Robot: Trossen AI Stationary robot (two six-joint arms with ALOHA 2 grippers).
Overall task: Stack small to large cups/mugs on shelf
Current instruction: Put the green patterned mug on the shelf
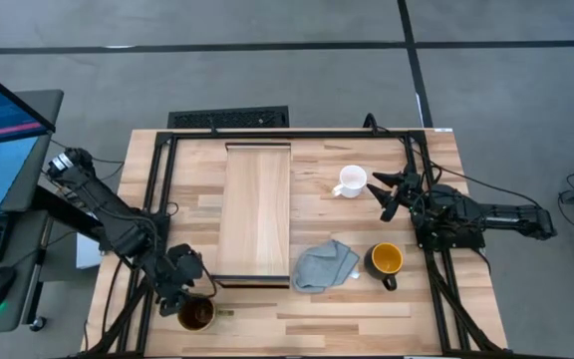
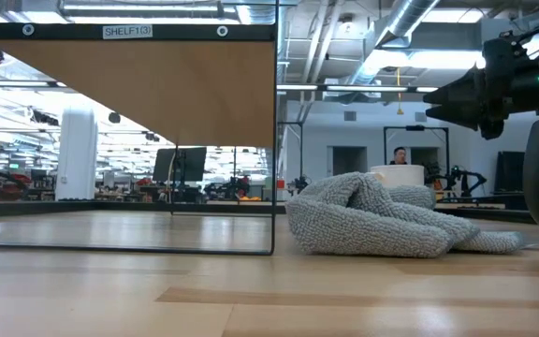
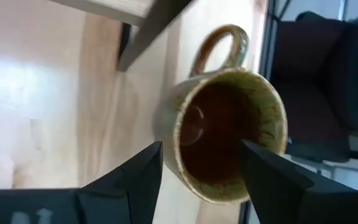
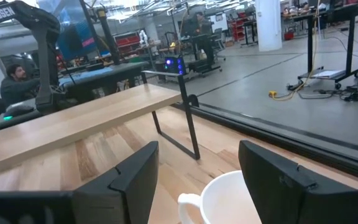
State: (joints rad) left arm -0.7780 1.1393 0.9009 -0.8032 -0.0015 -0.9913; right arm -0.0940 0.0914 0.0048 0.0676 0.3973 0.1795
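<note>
Shelf [image 1: 257, 204] carries no mug: stacking not yet begun, all three mugs on the table [image 1: 466, 319] around it. Shelf is a long pale board on a thin dark frame, raised above the tabletop. Brown mug [image 1: 196, 314] stands upright just off the shelf's near-left corner; glazed olive-brown, dark inside, handle pointing toward the shelf in the left wrist view. Left gripper [image 1: 189, 291] hangs over this mug, fingers about half open above it, not gripping; judged to be lining up a grasp. White mug [image 1: 352, 181], the smallest, sits to the right of the shelf's far half, upright. Right gripper [image 1: 389, 189] is just beside it on the side away from the shelf, fingers open and pointed at it, nothing held. Black mug [image 1: 386, 261] with yellow inside stands right of the shelf's near end. Grey cloth [image 1: 324, 266] lies crumpled between the black mug and the shelf, touching the shelf's near-right corner. Left to do: all three placements and the nesting.
</note>
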